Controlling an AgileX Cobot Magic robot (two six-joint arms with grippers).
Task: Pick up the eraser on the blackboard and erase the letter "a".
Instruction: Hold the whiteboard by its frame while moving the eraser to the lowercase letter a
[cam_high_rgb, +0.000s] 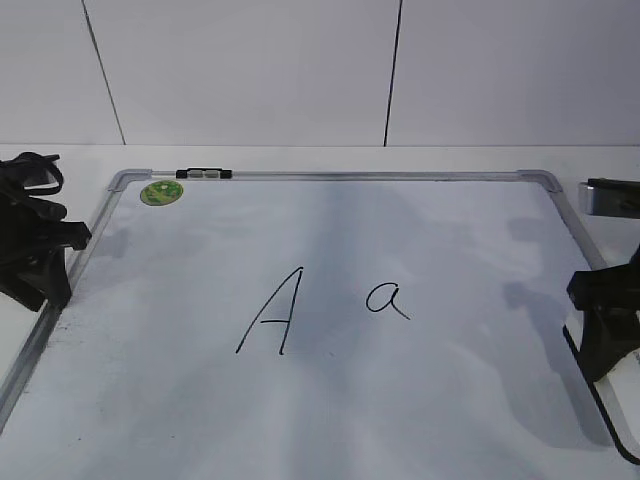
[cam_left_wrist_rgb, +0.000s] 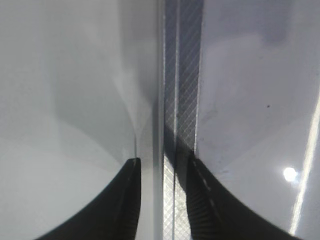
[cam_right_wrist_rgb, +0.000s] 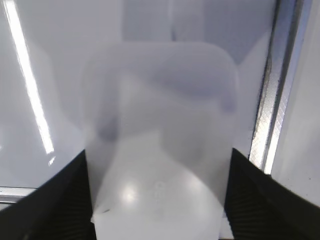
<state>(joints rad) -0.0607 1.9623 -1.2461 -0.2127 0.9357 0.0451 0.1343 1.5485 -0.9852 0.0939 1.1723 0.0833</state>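
Observation:
The blackboard (cam_high_rgb: 430, 225) is a white board with a silver frame, lying flat. A small "a" (cam_high_rgb: 387, 298) is written at its middle, to the right of a taller "A" (cam_high_rgb: 270, 312). The white eraser (cam_right_wrist_rgb: 160, 125) lies at the board's right edge, next to the frame rail (cam_right_wrist_rgb: 270, 100). In the exterior view (cam_high_rgb: 614, 402) its black base edge shows. My right gripper (cam_right_wrist_rgb: 157, 165) straddles it, a finger against each long side; it shows at the right in the exterior view (cam_high_rgb: 605, 325). My left gripper (cam_left_wrist_rgb: 163, 162) is open and empty over the board's left frame rail (cam_left_wrist_rgb: 177, 90).
A black-and-grey clip (cam_high_rgb: 203, 173) sits on the top rail, a round green sticker (cam_high_rgb: 160, 192) below it. A grey metal part of the right arm shows above its gripper. The left arm (cam_high_rgb: 35, 250) stands at the board's left edge.

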